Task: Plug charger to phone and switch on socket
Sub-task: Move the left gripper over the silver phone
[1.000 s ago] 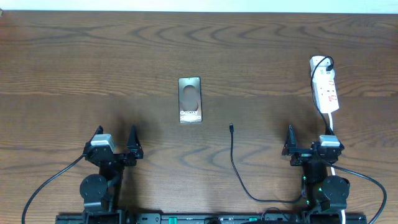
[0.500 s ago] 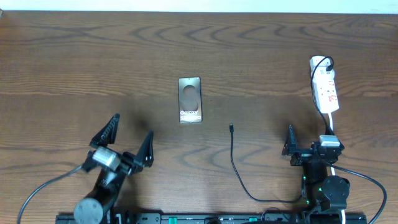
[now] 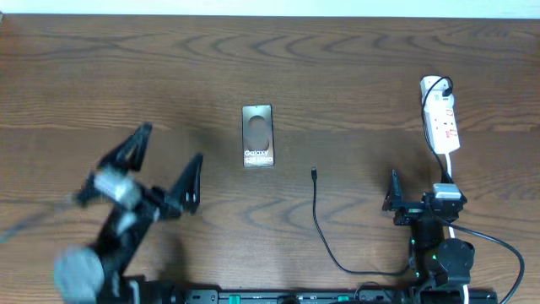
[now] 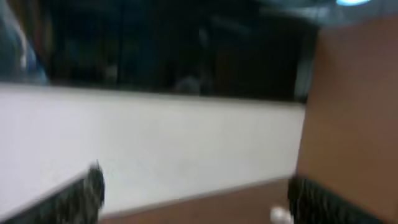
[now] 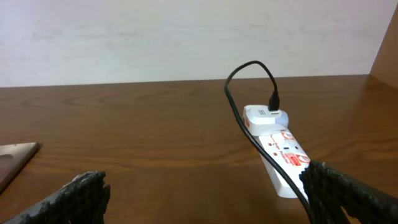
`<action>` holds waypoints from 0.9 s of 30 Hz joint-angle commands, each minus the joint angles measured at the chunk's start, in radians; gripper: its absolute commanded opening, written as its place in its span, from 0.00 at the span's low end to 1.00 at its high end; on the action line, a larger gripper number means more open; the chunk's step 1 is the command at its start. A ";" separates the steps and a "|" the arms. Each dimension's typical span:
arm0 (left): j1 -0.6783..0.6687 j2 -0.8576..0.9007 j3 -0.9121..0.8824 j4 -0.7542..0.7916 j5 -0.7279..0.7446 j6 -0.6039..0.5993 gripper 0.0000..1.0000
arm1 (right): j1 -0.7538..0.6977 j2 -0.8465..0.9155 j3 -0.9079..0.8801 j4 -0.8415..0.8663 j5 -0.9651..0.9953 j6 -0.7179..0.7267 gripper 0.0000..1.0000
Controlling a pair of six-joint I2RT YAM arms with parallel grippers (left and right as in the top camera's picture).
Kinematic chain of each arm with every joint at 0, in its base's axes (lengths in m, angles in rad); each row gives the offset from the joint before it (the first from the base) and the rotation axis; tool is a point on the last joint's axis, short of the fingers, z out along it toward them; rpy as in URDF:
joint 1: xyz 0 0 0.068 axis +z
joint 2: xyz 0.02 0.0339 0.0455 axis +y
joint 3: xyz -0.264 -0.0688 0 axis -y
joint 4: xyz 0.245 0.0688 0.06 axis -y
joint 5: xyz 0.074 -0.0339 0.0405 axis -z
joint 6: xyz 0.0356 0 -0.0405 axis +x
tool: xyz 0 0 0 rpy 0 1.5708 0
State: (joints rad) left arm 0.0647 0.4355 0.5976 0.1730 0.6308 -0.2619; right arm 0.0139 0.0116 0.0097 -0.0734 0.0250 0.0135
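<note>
Overhead: phone (image 3: 257,135) lies flat at centre, slightly above mid-frame, "Galaxy" lettering facing up. Charger (image 3: 317,221) - thin black cable - runs in from the bottom edge near the R arm's base and curves up to its plug tip just below-right of the phone; tip and phone are apart, not connected. Socket (image 3: 442,125) sits at upper right, long axis roughly top-to-bottom, with its white cord (image 3: 451,165) trailing down toward the R arm. Can't tell whether the red switches are on or off.

Left gripper (image 3: 171,145) is at lower left, heavily blurred, fingers spread wide and pointing up-right, nothing between them, well left of the phone. Its wrist view is a smear: two dark fingers (image 4: 84,198) at the bottom corners, pale wall, and brown table (image 4: 348,112).

Right gripper (image 3: 418,187) is at lower right, below the socket, jaws splayed fully and empty. In its wrist view the gripper (image 5: 205,177) frames the socket (image 5: 281,160) at right-centre. A black lead (image 5: 249,67) loops into a white adapter (image 5: 266,116) on the socket's far end - can't tell if it's the same cable. The phone's corner (image 5: 13,158) shows at the left edge.
</note>
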 commanded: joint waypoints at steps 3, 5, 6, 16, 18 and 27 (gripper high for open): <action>0.004 0.342 0.447 -0.455 0.128 0.120 0.91 | -0.007 -0.005 -0.004 0.000 -0.002 -0.011 0.99; 0.004 0.443 0.568 -0.558 0.195 0.130 0.91 | -0.007 -0.005 -0.004 0.000 -0.002 -0.011 0.99; 0.004 0.482 0.612 -0.594 0.246 0.130 0.91 | -0.007 -0.005 -0.004 0.000 -0.002 -0.011 0.99; 0.004 0.616 0.721 -0.489 0.455 0.032 0.91 | -0.007 -0.005 -0.004 0.000 -0.002 -0.011 0.99; 0.004 0.618 0.761 -0.557 0.370 0.029 0.92 | -0.007 -0.005 -0.004 0.000 -0.002 -0.011 0.99; -0.108 0.823 1.195 -1.275 -0.224 0.232 0.91 | -0.007 -0.005 -0.004 0.000 -0.002 -0.011 0.99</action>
State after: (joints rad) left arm 0.0036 1.1702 1.6730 -1.0031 0.6880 -0.1108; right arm 0.0139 0.0120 0.0090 -0.0723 0.0246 0.0135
